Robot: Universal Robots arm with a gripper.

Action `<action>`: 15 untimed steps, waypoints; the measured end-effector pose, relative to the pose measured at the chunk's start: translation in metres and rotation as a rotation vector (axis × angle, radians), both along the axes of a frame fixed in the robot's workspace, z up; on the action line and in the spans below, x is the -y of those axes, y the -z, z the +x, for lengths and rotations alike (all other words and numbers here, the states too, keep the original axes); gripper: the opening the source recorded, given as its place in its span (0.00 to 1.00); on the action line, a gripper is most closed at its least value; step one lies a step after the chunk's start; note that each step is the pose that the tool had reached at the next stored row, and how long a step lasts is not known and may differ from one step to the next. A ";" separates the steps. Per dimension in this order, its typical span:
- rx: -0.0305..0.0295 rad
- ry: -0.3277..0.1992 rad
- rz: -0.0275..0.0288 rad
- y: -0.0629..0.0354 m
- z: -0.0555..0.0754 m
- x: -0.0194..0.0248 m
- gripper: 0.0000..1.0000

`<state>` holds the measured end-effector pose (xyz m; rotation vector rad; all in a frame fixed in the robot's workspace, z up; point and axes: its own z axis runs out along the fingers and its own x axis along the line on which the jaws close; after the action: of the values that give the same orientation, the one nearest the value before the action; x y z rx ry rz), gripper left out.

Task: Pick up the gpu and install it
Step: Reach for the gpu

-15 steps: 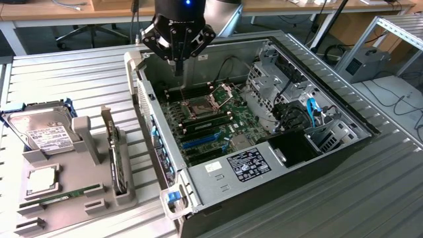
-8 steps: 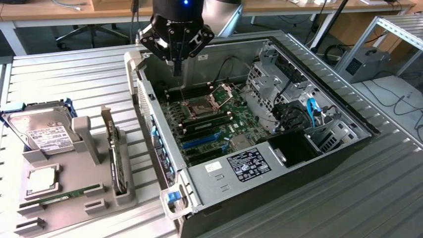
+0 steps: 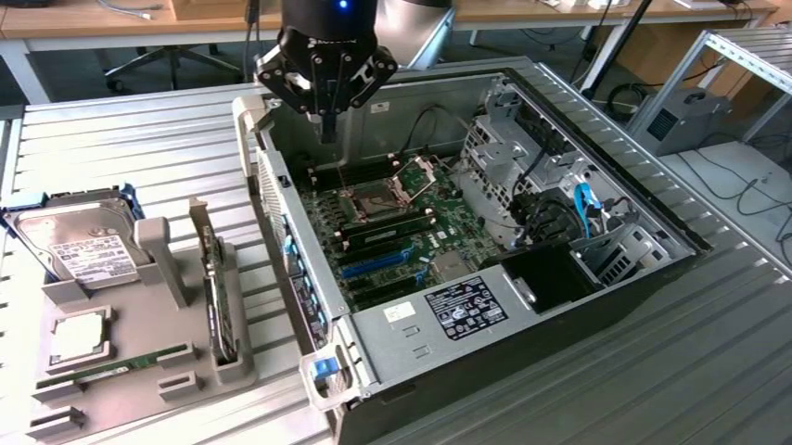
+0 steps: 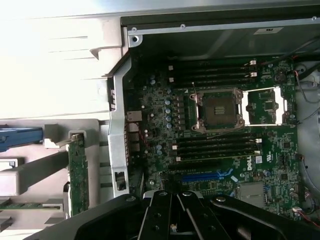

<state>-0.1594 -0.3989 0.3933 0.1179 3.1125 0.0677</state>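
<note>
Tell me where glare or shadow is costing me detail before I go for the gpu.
Wrist view: glare blows the table beside the computer case out to white, yet the gpu in its holder is not washed out. Exterior view: the table at the exterior view's left is washed pale, while the motherboard is evenly lit.

- I see my gripper (image 4: 172, 226), fingers together, hovering over the motherboard (image 4: 220, 150);
- the CPU socket (image 4: 218, 107) lies open;
- the gpu (image 4: 78, 172) stands on edge in its grey holder (image 4: 22, 177), outside the case wall (image 4: 117, 100)
</note>
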 end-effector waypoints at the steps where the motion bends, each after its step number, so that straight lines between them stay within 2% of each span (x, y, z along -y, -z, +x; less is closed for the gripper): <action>1: 0.0000 0.000 0.0000 0.0000 0.000 0.0000 0.11; 15: 0.0000 0.000 0.0000 0.0000 -0.005 0.0000 0.11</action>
<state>-0.1641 -0.3989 0.3933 0.1178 3.1125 0.0677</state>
